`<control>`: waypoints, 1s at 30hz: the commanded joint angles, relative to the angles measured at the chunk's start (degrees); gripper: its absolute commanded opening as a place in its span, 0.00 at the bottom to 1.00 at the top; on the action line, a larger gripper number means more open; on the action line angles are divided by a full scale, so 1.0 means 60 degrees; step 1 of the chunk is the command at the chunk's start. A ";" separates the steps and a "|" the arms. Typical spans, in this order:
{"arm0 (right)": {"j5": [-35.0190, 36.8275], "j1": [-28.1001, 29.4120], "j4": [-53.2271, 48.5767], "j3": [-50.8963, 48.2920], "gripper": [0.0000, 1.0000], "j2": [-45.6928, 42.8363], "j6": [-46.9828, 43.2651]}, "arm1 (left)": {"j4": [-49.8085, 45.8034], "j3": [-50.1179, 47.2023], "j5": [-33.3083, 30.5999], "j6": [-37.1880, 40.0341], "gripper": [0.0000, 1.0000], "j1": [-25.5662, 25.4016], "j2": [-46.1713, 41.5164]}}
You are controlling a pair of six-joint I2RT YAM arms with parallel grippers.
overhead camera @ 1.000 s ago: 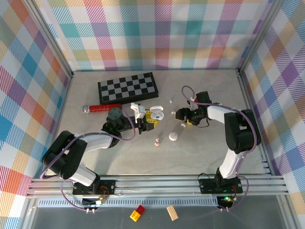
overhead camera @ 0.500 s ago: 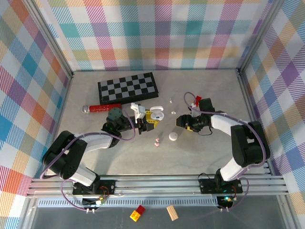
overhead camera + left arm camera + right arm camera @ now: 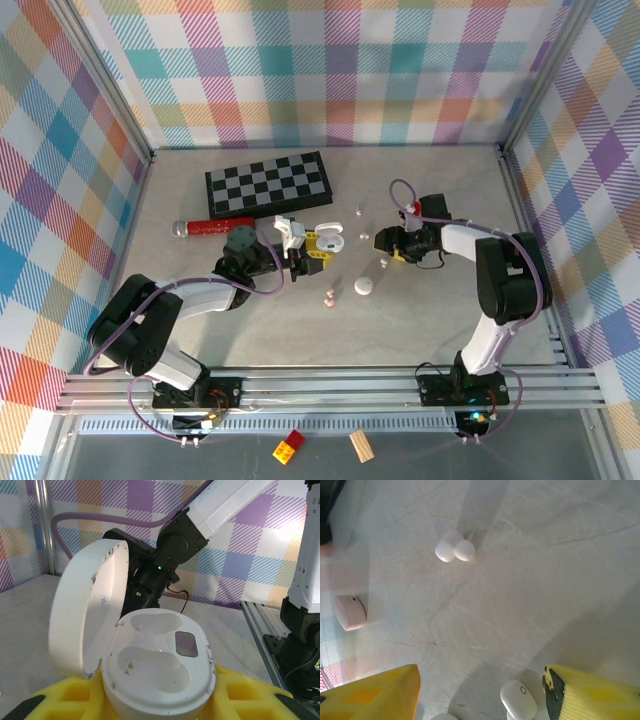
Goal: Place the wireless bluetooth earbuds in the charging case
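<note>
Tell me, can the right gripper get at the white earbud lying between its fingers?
Probably yes. The right gripper hangs open over the table, its yellow fingers either side of the white earbud, though another white object lies between the left finger and it.

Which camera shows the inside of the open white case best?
The left wrist camera: the charging case sits close, lid up, both hollows empty. The top camera shows it as a tiny white speck.
</note>
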 commanded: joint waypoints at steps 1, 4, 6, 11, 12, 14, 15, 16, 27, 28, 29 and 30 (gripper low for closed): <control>-0.0655 -0.0015 -0.0032 -0.0021 0.65 0.0147 -0.0270 | 0.0129 0.0060 0.0317 0.0204 0.37 0.0074 -0.0234; -0.0776 -0.0011 -0.0003 -0.0230 0.63 0.0147 -0.0266 | 0.0132 0.0103 0.0327 0.0205 0.37 0.0074 -0.0184; -0.0872 -0.0015 0.0049 -0.0395 0.63 0.0133 -0.0252 | 0.0142 0.0133 0.0350 0.0204 0.37 0.0074 -0.0154; -0.1046 -0.0015 0.0215 -0.0774 0.61 -0.0146 -0.0295 | 0.0103 0.0192 0.0364 0.0204 0.37 0.0074 -0.0167; -0.1033 -0.0015 0.0190 -0.0822 0.61 -0.0216 -0.0318 | 0.0071 0.0192 0.0363 0.0227 0.37 0.0074 -0.0168; -0.1032 -0.0008 0.0085 -0.0854 0.59 -0.0356 -0.0385 | 0.0055 0.0195 0.0364 0.0232 0.37 0.0074 -0.0168; -0.1054 -0.0015 0.0068 -0.0847 0.59 -0.0366 -0.0395 | 0.0068 0.0206 0.0364 0.0241 0.37 0.0075 -0.0155; -0.1076 -0.0009 0.0065 -0.0842 0.58 -0.0377 -0.0400 | 0.0069 0.0207 0.0378 0.0223 0.37 0.0074 -0.0140; -0.1274 -0.0011 0.0223 -0.0839 0.50 -0.0161 -0.0249 | 0.0040 0.0221 0.0389 0.0237 0.37 0.0074 -0.0170; -0.1282 -0.0015 0.0287 -0.0855 0.49 -0.0174 -0.0224 | 0.0042 0.0221 0.0381 0.0235 0.37 0.0074 -0.0175; -0.1303 -0.0011 0.0321 -0.0883 0.48 -0.0190 -0.0215 | 0.0040 0.0218 0.0382 0.0234 0.37 0.0074 -0.0179; -0.1325 -0.0016 0.0315 -0.0880 0.48 -0.0185 -0.0215 | 0.0040 0.0208 0.0378 0.0237 0.37 0.0074 -0.0181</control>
